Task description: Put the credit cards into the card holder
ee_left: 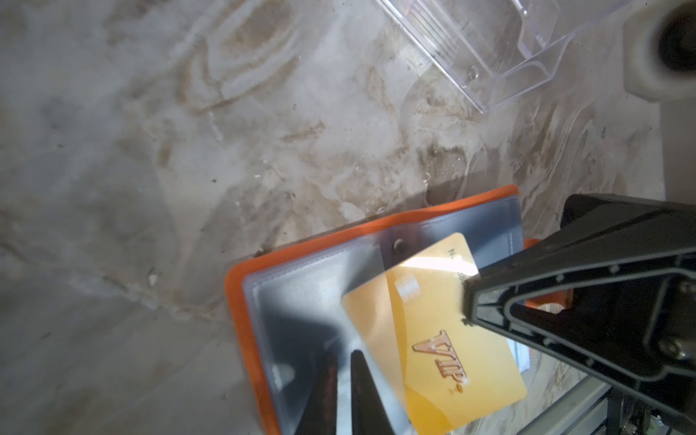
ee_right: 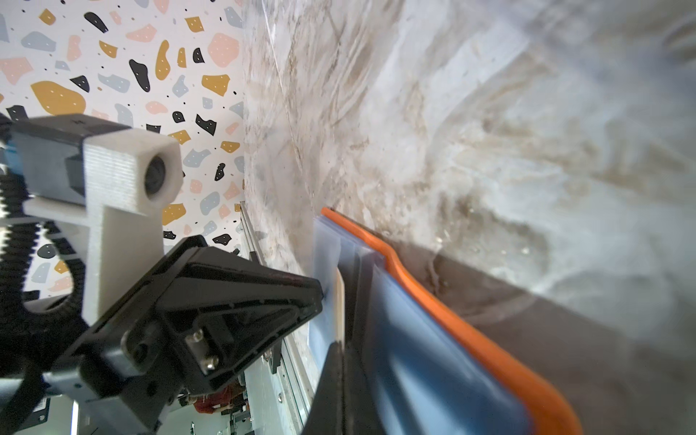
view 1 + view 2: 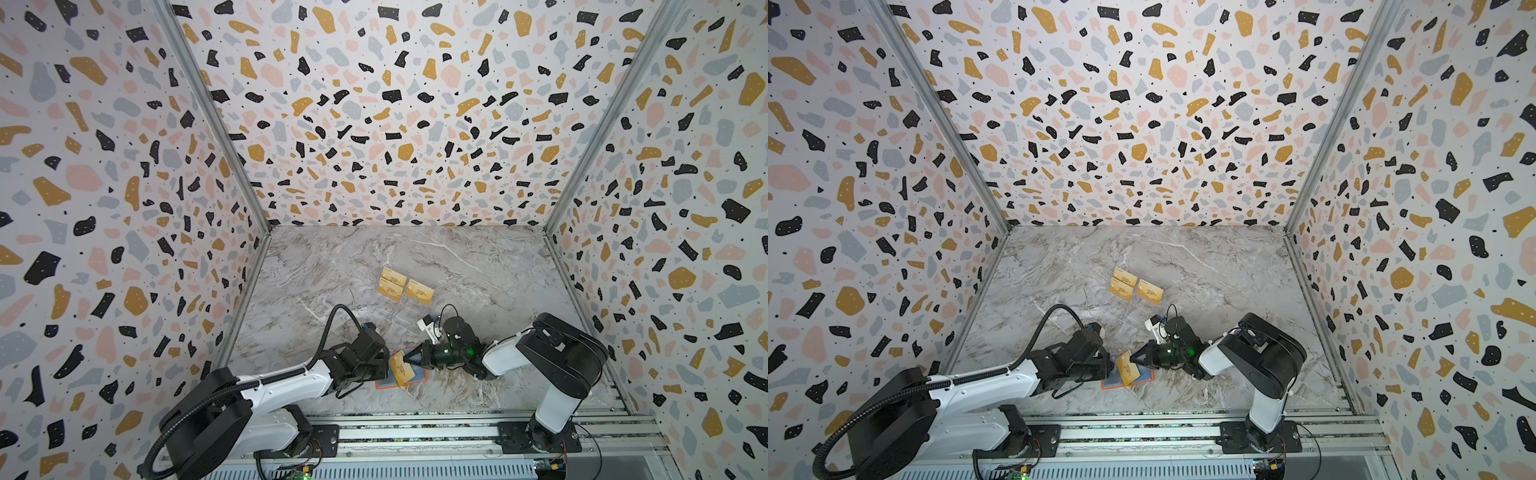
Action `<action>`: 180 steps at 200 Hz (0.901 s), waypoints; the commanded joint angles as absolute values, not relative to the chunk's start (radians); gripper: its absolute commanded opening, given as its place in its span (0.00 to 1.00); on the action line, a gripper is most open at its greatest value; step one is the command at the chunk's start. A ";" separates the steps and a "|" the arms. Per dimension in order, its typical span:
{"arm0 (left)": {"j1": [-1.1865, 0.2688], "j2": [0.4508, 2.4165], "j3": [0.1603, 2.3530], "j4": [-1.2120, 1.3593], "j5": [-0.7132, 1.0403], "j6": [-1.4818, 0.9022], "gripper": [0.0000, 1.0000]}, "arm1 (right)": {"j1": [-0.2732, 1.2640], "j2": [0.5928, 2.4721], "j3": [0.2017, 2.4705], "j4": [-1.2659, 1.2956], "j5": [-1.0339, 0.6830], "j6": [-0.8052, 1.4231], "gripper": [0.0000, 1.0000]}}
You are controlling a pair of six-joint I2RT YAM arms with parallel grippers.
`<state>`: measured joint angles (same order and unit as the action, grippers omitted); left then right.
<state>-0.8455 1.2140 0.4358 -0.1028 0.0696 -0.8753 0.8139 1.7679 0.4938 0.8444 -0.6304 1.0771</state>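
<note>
The orange card holder (image 3: 384,384) (image 1: 241,301) lies open on the marble near the front, its bluish clear sleeves facing up. My right gripper (image 3: 409,360) (image 2: 341,344) is shut on the edge of a gold-tan credit card (image 3: 402,368) (image 1: 444,357) with "VIP" lettering. It holds the card tilted over the holder, one corner showing pale under a sleeve. From the left, my left gripper (image 3: 386,365) (image 1: 343,356) is nearly shut, pinching a clear sleeve beside the card. Three more gold credit cards (image 3: 392,286) stand further back.
The other gold cards rest in a clear acrylic tiered stand (image 1: 489,49) (image 3: 399,316) behind the grippers. Terrazzo-patterned walls close in the left, back and right sides. An aluminium rail (image 3: 415,432) carrying both arm bases runs along the front edge.
</note>
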 commanded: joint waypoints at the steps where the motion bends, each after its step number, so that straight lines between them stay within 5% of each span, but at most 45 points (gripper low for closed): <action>1: -0.849 1.201 0.417 -0.100 0.080 -0.877 0.12 | 0.821 1.786 0.526 0.861 -0.602 1.086 0.00; 180: -0.849 1.181 0.408 -0.056 0.104 -0.932 0.15 | 0.885 1.825 0.478 0.960 -0.474 1.133 0.00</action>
